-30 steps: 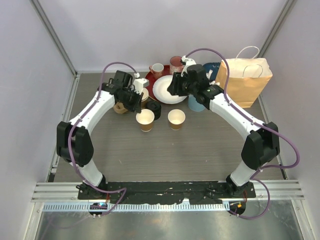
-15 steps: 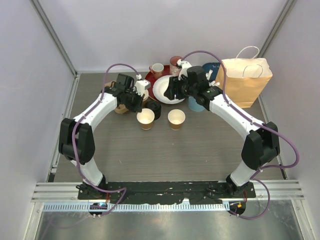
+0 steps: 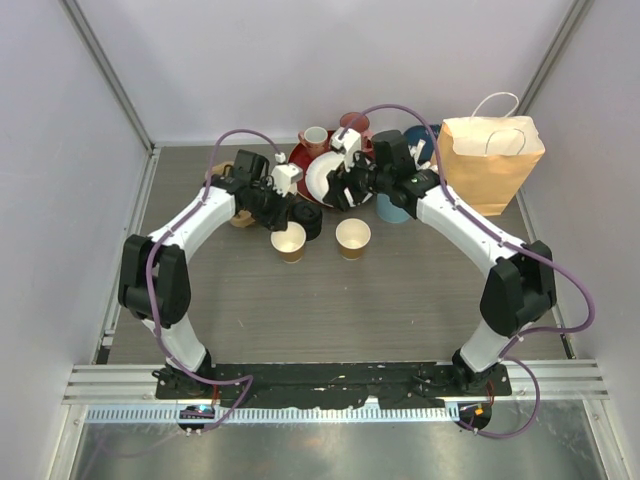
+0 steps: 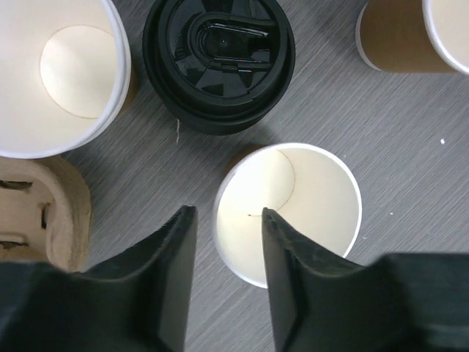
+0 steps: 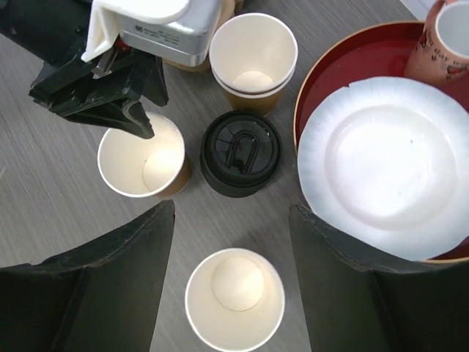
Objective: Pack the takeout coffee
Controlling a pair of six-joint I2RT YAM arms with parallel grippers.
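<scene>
1. Two open tan cups, the left cup [image 4: 308, 205] and the right cup [image 5: 234, 301], stand mid-table just near of a black lid [image 5: 240, 152].
2. The left gripper [image 4: 229, 214] is parted and empty, one finger over the left cup's mouth and one outside its wall.
3. The right gripper [image 5: 233, 211] is spread wide above the right cup, holding nothing.
4. The cups look light, thin and easily crushed, so a gentle pinch at the rolled rim is probably the safest hold.

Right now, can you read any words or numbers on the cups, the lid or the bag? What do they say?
No text here can be read.
Grey box on the left arm's wrist: a tiny line of print, too small and blurred to read.
Pink mug: dark marks, too blurred to tell whether they are letters.
Black lid: raised shapes only, no letters I can make out.
Paper cups and paper bag: no writing shows.
</scene>
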